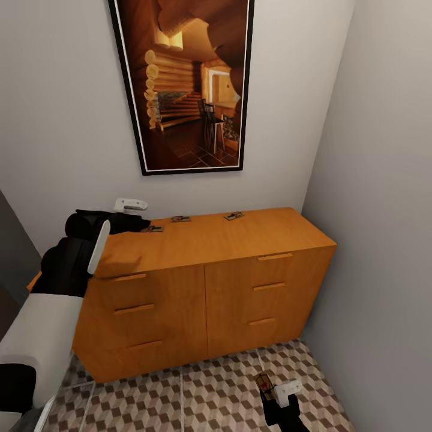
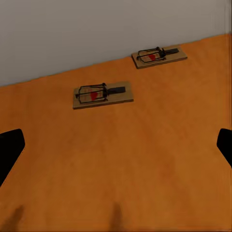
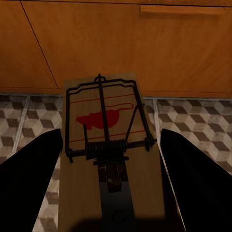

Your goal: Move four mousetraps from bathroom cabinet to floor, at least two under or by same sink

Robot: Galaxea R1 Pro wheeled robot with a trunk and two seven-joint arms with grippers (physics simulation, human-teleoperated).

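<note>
The orange-brown cabinet (image 1: 240,240) stands against the back wall. Three mousetraps lie along the rear of its top: one at the left (image 1: 152,228), one in the middle (image 1: 180,219), one further right (image 1: 234,215). My left gripper (image 1: 135,223) hovers over the top's left rear, open, with two of those mousetraps (image 2: 103,94) (image 2: 159,55) ahead of its fingers (image 2: 9,150). Low in front of the cabinet, my right gripper (image 1: 273,390) is shut on another mousetrap (image 3: 108,145), held a little above the cube-patterned bathroom floor (image 1: 198,396). The bathroom sink is out of view.
A large framed picture (image 1: 186,84) hangs on the wall above the cabinet. The grey right wall (image 1: 384,240) runs close beside the cabinet's right end. Drawer fronts with bar handles (image 1: 274,257) face me. Patterned tiles stretch in front of the cabinet.
</note>
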